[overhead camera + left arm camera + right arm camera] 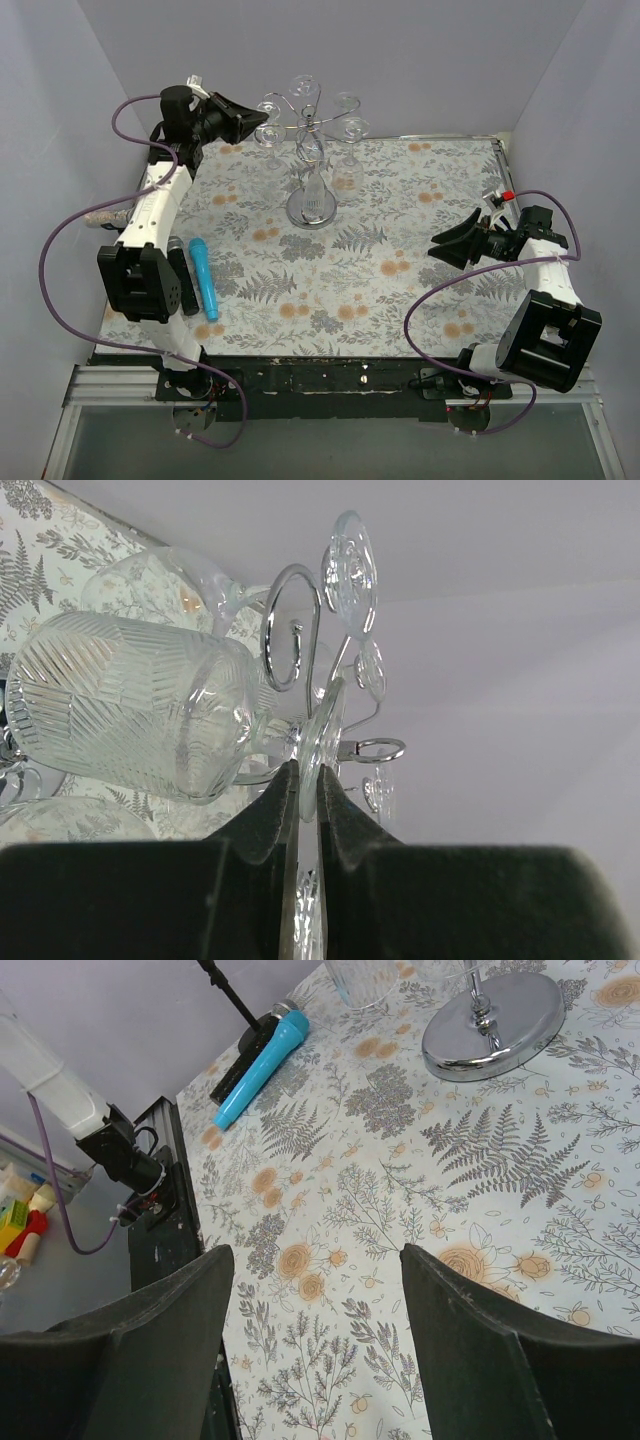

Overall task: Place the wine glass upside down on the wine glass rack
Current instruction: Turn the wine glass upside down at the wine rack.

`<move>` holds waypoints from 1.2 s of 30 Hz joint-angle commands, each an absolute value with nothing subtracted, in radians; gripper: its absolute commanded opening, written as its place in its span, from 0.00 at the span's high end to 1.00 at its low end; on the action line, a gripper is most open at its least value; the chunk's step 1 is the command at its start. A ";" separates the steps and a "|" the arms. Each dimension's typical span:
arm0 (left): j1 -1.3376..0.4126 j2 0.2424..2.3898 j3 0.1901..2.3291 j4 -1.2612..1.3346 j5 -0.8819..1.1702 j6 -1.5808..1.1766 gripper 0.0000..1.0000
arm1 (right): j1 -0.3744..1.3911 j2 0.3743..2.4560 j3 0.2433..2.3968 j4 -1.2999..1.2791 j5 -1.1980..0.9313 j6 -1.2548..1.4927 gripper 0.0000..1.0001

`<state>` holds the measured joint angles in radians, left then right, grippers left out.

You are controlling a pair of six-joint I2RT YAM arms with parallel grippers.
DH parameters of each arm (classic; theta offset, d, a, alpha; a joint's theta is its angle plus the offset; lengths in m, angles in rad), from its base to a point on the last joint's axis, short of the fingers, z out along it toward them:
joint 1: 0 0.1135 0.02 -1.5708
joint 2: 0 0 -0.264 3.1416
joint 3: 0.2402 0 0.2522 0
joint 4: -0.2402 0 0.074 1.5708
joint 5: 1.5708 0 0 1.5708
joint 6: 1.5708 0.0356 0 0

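Observation:
The wine glass rack (311, 130) stands at the back middle on its round mirrored base (310, 209), with several clear glasses hanging from its curled arms. My left gripper (252, 120) is raised at the rack's left side and shut on the flat foot (322, 730) of a wine glass. That glass's cut-pattern bowl (130, 720) lies just left of my fingertips (282, 780), next to a rack curl (290, 630). My right gripper (448, 246) hovers well above the right of the table, open and empty, as the right wrist view shows (315, 1260).
A blue tube-shaped object (203, 278) and a black one (180, 275) lie at the table's left, beside the left arm. The rack's base (495, 1020) shows far ahead of the right gripper. White walls close in the table at the left, back and right.

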<state>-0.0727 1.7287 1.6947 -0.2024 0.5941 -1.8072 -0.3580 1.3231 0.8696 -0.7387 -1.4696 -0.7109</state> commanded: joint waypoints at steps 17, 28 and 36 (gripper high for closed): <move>-0.107 1.801 1.870 -0.161 0.640 -1.821 1.00 | -0.360 1.318 0.904 -0.755 -1.555 -0.729 0.24; -0.112 1.850 1.917 -0.160 0.643 -1.833 1.00 | -0.360 1.321 0.904 -0.755 -1.555 -0.729 0.24; -0.112 1.888 1.968 -0.160 0.635 -1.842 1.00 | -0.360 1.321 0.904 -0.758 -1.555 -0.730 0.24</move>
